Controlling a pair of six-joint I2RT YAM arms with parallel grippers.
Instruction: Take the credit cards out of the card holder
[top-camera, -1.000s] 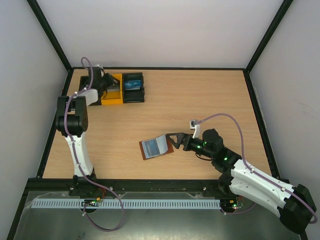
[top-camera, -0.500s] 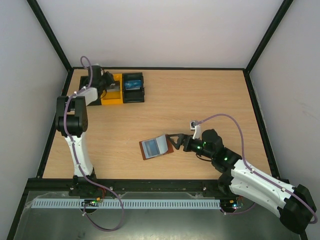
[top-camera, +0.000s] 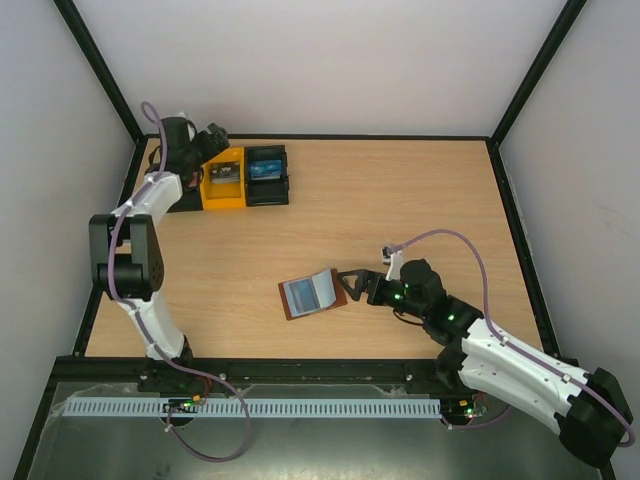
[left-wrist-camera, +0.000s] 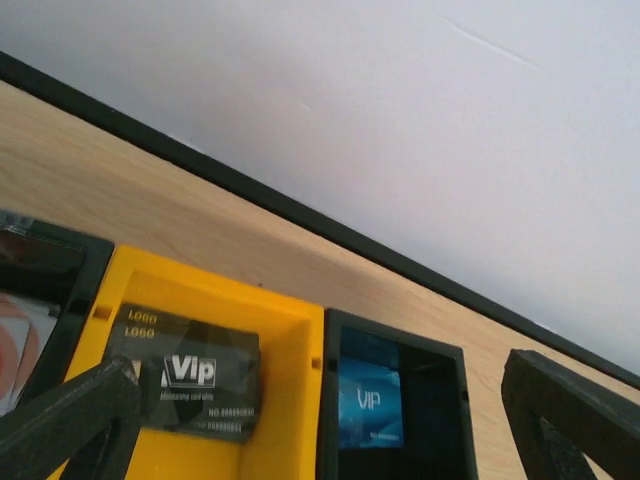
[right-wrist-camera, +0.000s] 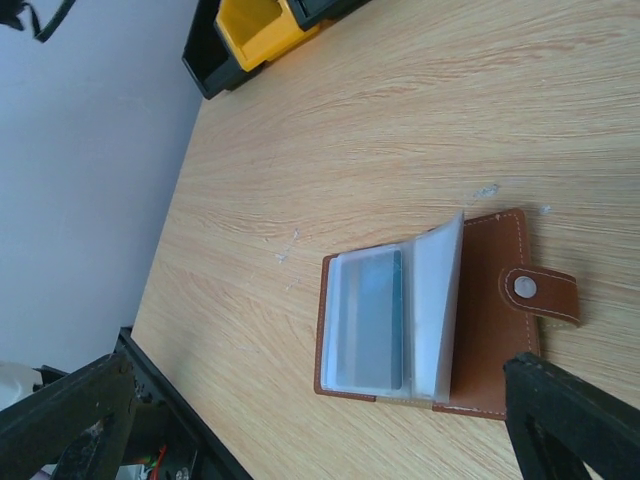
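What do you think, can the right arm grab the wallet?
Probably yes. The right fingers are open well above the wallet, which lies open on the table, and nothing stands between them.

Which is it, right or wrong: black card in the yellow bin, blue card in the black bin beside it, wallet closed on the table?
Wrong on one point: the wallet lies open on the table, as the right wrist view shows. The black card is in the yellow bin, the blue card in the black bin beside it.
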